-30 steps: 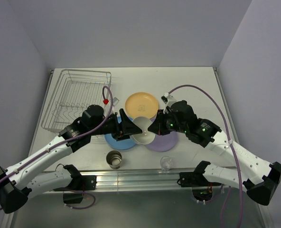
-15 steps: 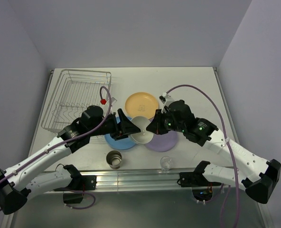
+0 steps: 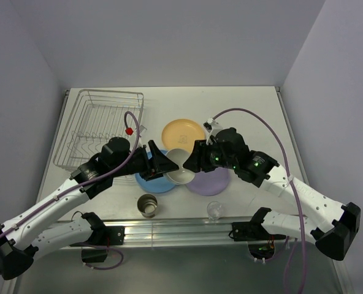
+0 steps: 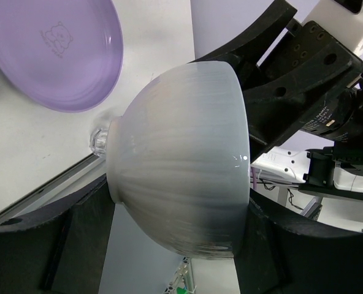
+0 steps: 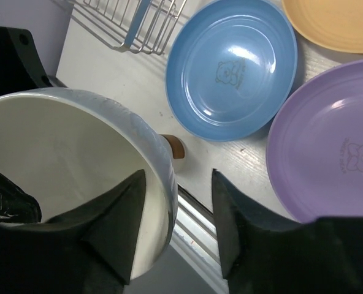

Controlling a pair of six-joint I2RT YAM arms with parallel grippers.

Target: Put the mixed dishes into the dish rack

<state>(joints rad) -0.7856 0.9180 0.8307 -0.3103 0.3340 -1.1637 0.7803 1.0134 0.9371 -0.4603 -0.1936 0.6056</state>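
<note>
The white bowl (image 3: 180,168) hangs tipped on its side above the table between both arms. My left gripper (image 3: 168,164) is shut on it, one finger at the base and one at the rim (image 4: 181,165). My right gripper (image 3: 192,163) is open and straddles the bowl's rim (image 5: 160,153), one finger inside the bowl and one outside with a gap. The blue plate (image 3: 152,182), purple plate (image 3: 211,181) and yellow-orange plate (image 3: 183,132) lie flat below. The cup (image 3: 148,205) and clear glass (image 3: 214,210) stand near the front edge. The wire dish rack (image 3: 102,125) sits at the back left with nothing in it.
A metal rail (image 3: 181,229) runs along the table's near edge, just in front of the cup and glass. The walls stand close on the left, back and right. My right arm's purple cable (image 3: 273,131) loops over the right half of the table.
Both grippers and the bowl have shifted a little to the left. The right arm has reached further in towards the left arm. The plates, cup and glass have not moved.
</note>
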